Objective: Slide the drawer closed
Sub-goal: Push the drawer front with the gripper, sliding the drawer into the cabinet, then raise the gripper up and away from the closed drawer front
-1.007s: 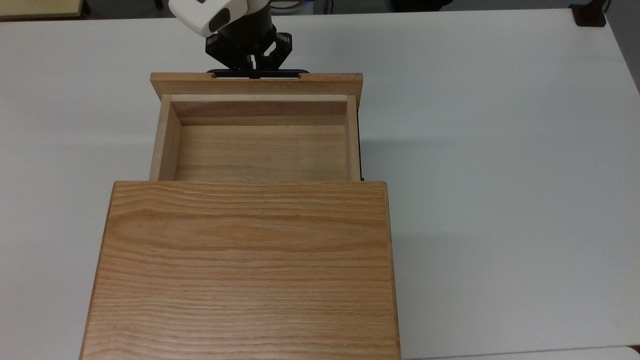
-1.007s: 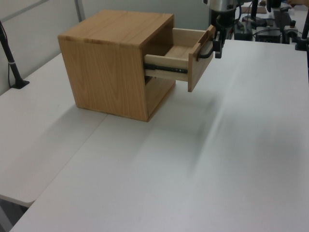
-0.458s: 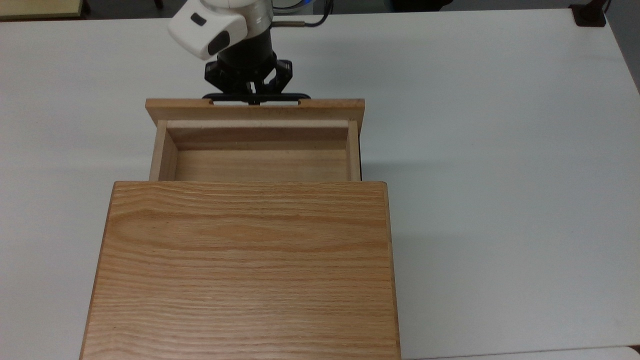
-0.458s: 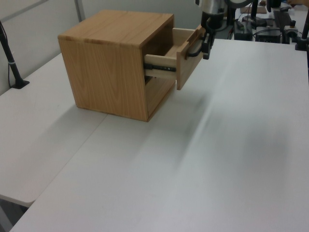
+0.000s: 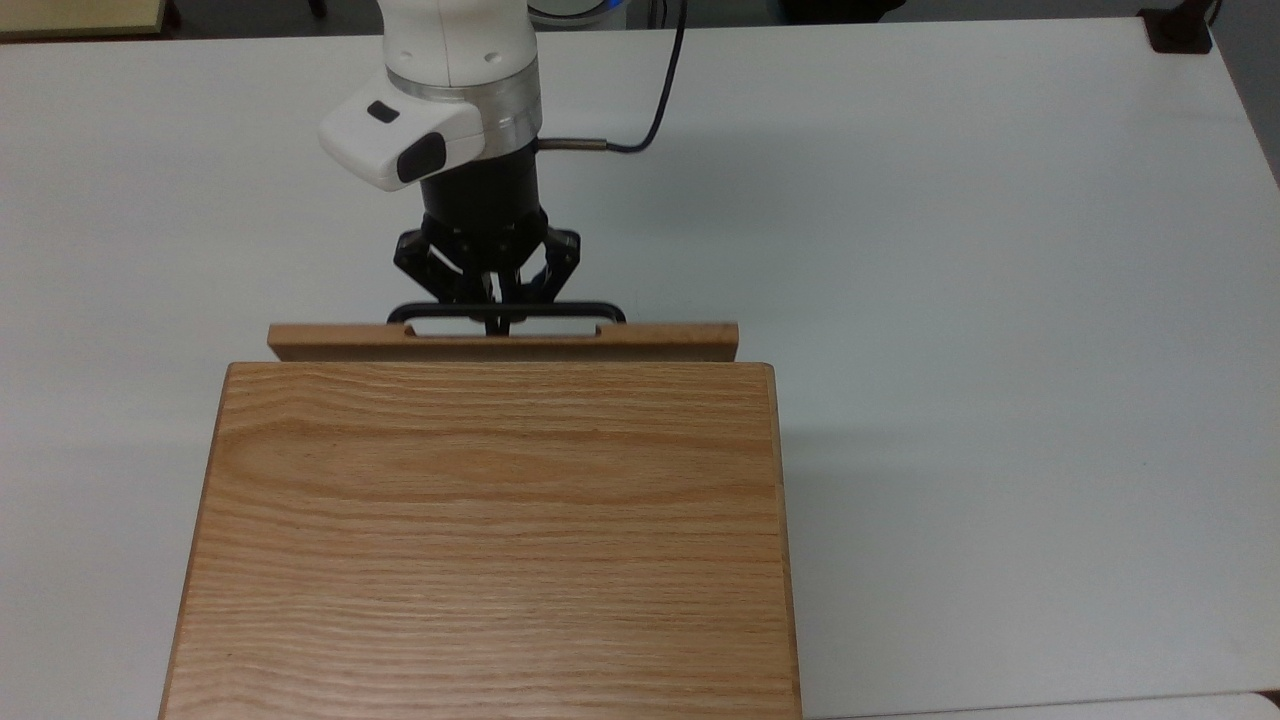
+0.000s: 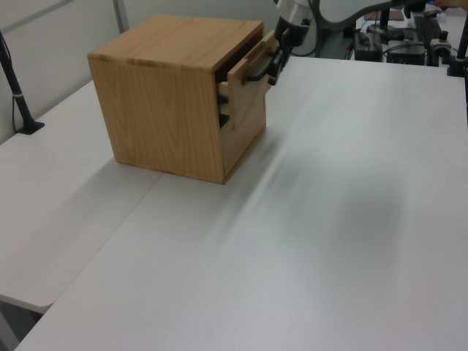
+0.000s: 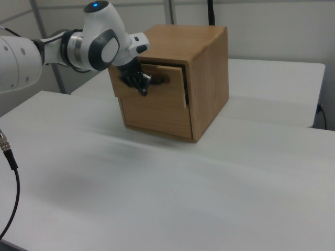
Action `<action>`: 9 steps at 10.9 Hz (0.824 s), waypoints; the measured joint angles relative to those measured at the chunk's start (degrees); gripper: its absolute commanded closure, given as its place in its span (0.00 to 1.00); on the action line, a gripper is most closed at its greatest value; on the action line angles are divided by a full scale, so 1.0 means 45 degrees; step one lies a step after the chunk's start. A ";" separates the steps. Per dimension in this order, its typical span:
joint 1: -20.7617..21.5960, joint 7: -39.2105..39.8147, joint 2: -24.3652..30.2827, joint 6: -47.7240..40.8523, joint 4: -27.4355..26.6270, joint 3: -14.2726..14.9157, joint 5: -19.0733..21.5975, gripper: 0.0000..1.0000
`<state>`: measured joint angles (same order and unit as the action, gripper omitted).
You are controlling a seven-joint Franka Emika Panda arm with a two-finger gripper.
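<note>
The drawer [image 5: 640, 343] is slid almost wholly into the oak cabinet [image 5: 490, 540]. Its wide front panel [image 6: 247, 91] stands a narrow gap off the cabinet front, with a dark slide rail [image 6: 223, 99] showing in that gap. The box and its paler inner walls are hidden inside. My gripper [image 5: 497, 318] is at the middle of the thin black bar handle [image 5: 570, 306], fingers pinched together on it. From the side the gripper [image 6: 275, 64] meets the panel's upper part. In the right view the gripper [image 7: 140, 81] holds the handle [image 7: 161, 81] on the drawer front [image 7: 167, 83].
The cabinet sits on a white table [image 5: 1000, 300] with wide bare surface on both sides. A black mount [image 5: 1178, 30] sits at the top view's upper right corner. A black post [image 6: 16, 88] stands at the left view's left edge. A cable [image 7: 11, 162] hangs at the right view's lower left.
The drawer has slid into the cabinet, from about half out to nearly flush. My gripper and arm have travelled with the handle toward the cabinet.
</note>
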<state>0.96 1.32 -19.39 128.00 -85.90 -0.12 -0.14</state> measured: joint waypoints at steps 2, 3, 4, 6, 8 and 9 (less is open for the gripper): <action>-0.0002 -0.0242 -0.0304 0.1546 0.0042 0.0001 0.0000 1.00; -0.0003 -0.0286 -0.0318 0.1745 0.0048 0.0001 0.0000 1.00; -0.0004 -0.0322 -0.0314 0.1745 0.0051 0.0001 0.0000 1.00; -0.0004 -0.0337 -0.0315 0.1759 0.0050 0.0001 0.0000 1.00; -0.0003 -0.0336 -0.0315 0.1750 0.0044 0.0001 -0.0158 1.00; -0.0003 -0.0335 -0.0303 0.1316 0.0044 0.0001 -0.0494 1.00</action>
<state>0.95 -0.19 -20.75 133.92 -85.70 -0.12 -2.36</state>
